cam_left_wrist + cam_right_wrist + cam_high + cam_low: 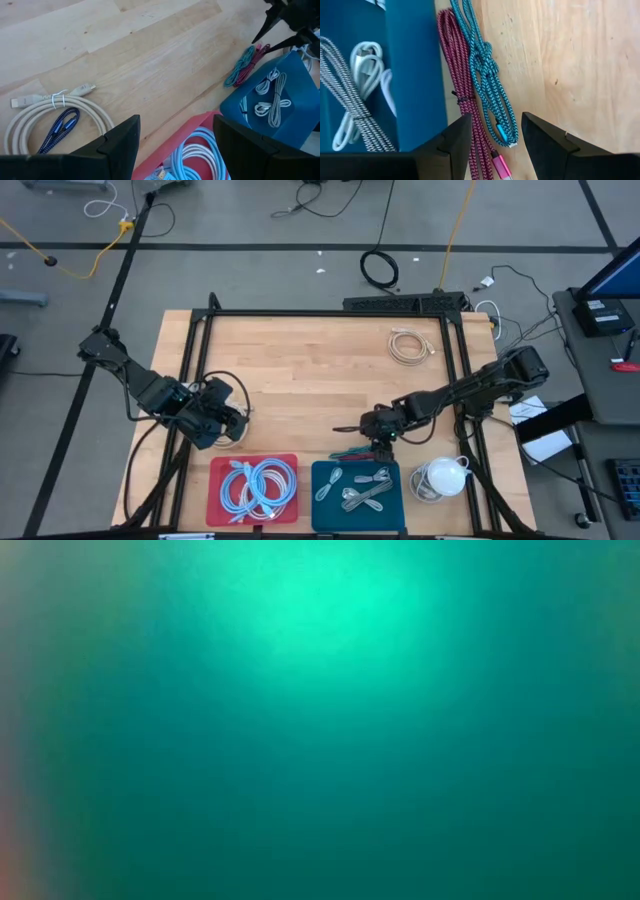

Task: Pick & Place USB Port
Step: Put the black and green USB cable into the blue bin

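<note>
A teal braided USB cable point(490, 75) and a dark red braided one point(462, 95) lie bundled side by side on the wooden table, just beyond the blue tray's point(415, 75) far wall. My right gripper point(495, 132) hovers open over their plug ends, touching neither; in the high view it point(373, 442) is at the tray's far edge. My left gripper point(175, 130) waits open above the table just beyond the red tray point(200, 125), near a cream cable coil point(30, 117) and a small blue braided cable point(60, 127). The low view shows only a green blur.
The red tray point(220, 470) holds light blue cables point(255, 485); the blue tray point(322, 505) holds white and striped cables point(362, 488). A white coiled cable point(408, 345) lies far right on the table, and a white round object point(445, 477) sits beside the blue tray. A black frame point(320, 313) borders the table.
</note>
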Tool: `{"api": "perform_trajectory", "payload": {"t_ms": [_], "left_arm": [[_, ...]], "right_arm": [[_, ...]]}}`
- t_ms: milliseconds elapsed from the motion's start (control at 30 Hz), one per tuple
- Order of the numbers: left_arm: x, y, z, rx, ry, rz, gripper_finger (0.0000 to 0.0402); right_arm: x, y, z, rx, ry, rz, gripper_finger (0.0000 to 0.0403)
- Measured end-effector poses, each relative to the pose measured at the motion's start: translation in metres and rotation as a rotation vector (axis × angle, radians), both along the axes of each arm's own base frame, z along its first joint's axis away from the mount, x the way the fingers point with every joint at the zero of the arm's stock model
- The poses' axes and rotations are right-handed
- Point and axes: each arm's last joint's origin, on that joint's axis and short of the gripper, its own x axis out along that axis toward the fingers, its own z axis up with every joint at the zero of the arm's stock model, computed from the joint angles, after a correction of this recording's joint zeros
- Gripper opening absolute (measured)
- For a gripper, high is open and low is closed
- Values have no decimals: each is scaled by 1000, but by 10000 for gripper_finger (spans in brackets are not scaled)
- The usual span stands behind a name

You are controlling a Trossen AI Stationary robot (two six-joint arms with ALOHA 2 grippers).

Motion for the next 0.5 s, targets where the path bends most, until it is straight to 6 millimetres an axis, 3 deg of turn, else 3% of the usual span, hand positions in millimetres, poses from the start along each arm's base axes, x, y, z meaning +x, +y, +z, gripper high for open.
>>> {"api": "perform_trajectory", "payload": {"t_ms": [400, 500], "left_arm": [[0, -1, 0, -11, -2, 2, 252], [0, -1, 0, -11, -2, 1, 252]], "right_arm": [[11, 10, -31, 13, 51, 40, 163], [13, 10, -40, 1, 77, 38, 146]]}}
